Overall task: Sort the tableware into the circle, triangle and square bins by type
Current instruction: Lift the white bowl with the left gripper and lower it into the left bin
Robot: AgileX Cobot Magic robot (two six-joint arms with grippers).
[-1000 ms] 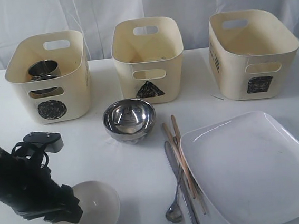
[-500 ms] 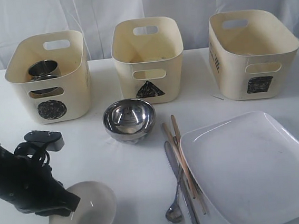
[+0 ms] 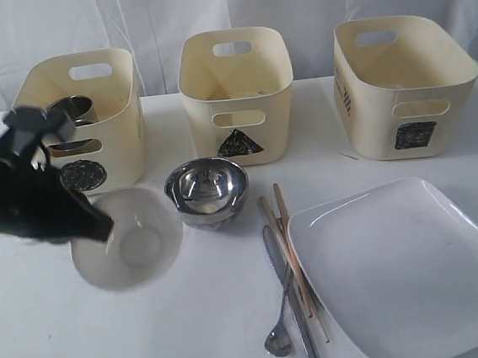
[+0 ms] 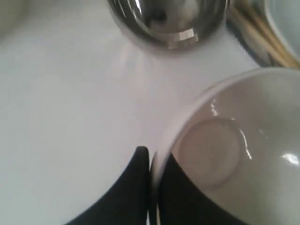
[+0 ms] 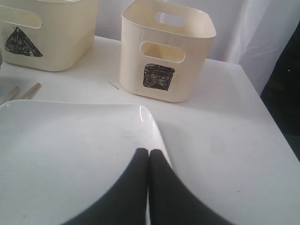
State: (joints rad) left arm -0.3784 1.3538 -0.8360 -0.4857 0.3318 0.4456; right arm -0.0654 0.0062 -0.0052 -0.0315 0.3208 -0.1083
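While the white bowl (image 3: 126, 240) is pinched by its rim between the left fingers (image 4: 137, 187), it is seen blurred, seemingly raised off the table (image 3: 227, 315), toward the left edge beside the steel bowl (image 3: 207, 190). The right fingers (image 5: 139, 187) are pressed together over the square plate (image 5: 70, 150).

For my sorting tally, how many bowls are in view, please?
2. The white bowl is gripped at its rim by the left gripper; the steel bowl stands before the triangle bin. The circle bin could hide more.
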